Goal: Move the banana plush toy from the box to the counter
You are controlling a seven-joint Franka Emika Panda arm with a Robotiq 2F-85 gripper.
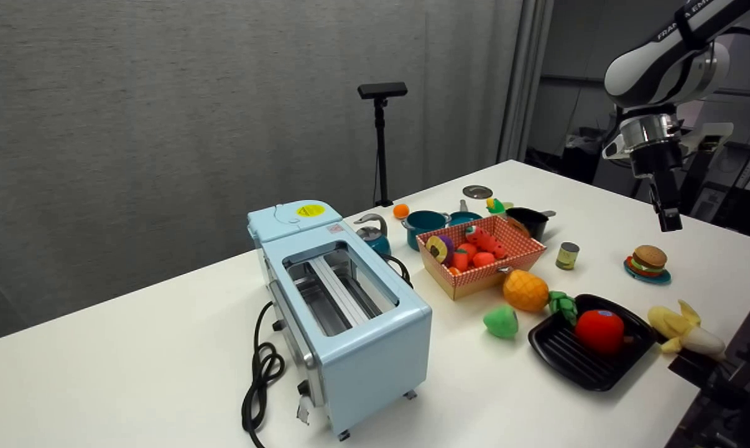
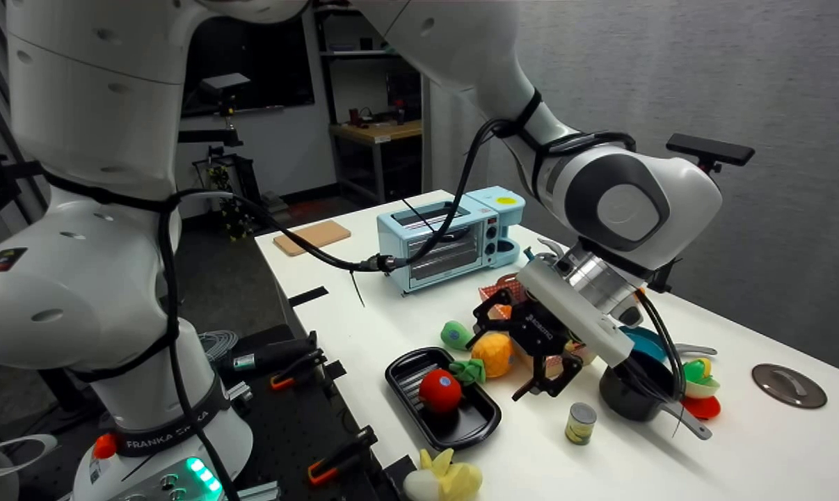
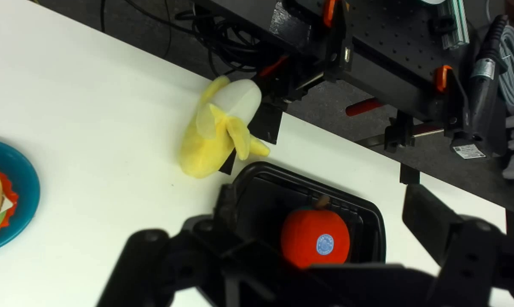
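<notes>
The banana plush toy (image 1: 667,320) lies on the white counter (image 1: 163,367) at its edge, beside the black tray. It also shows in an exterior view (image 2: 454,481) and in the wrist view (image 3: 203,147), yellow with a whitish peeled end. The box (image 1: 468,287) has red-checked sides and holds several toy fruits. In an exterior view the arm partly hides the box (image 2: 488,297). My gripper (image 2: 496,369) is open and empty, raised above the counter. In the wrist view its fingers (image 3: 321,213) stand wide apart, with the tray and tomato-like toy below and the banana off to the upper left.
A black tray (image 1: 555,351) holds a round red toy (image 1: 599,333). A pineapple toy (image 1: 525,290), green toy (image 1: 501,322), can (image 1: 567,256), burger toy (image 1: 650,258) and pots (image 1: 426,227) stand around the box. A blue toaster (image 1: 375,367) stands beyond. Clamps line the counter edge.
</notes>
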